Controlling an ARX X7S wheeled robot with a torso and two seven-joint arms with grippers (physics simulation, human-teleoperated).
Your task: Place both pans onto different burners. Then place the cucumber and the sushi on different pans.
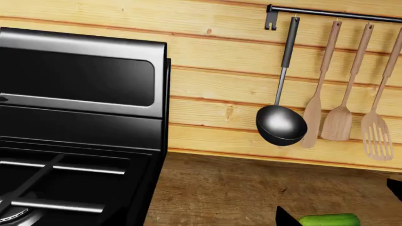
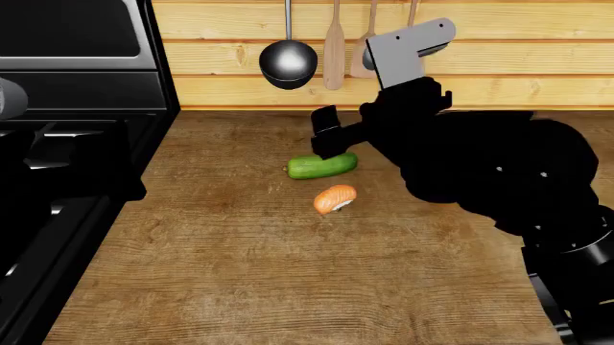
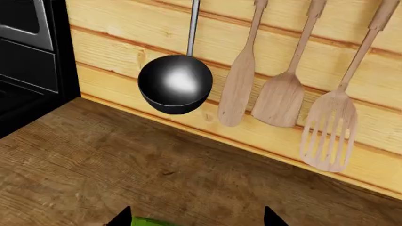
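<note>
The green cucumber (image 2: 321,166) lies on the wooden counter, with the orange-topped sushi (image 2: 335,198) just in front of it. My right gripper (image 2: 328,146) hangs directly over the cucumber. In the right wrist view the right gripper (image 3: 197,219) is open, and one end of the cucumber (image 3: 150,221) shows beside one fingertip (image 3: 123,217). The left wrist view catches the cucumber (image 1: 330,220) at its edge, and a burner cap (image 1: 9,214) under the grate (image 1: 63,168). My left gripper (image 2: 120,185) is a dark shape at the stove's edge. No pans are in view.
The black stove (image 2: 67,86) with its raised back panel fills the left. A steel ladle (image 2: 287,63) and wooden spatulas (image 2: 334,50) hang from a wall rail (image 1: 333,12) behind the counter (image 2: 249,273). My right arm (image 2: 479,165) spans the right side.
</note>
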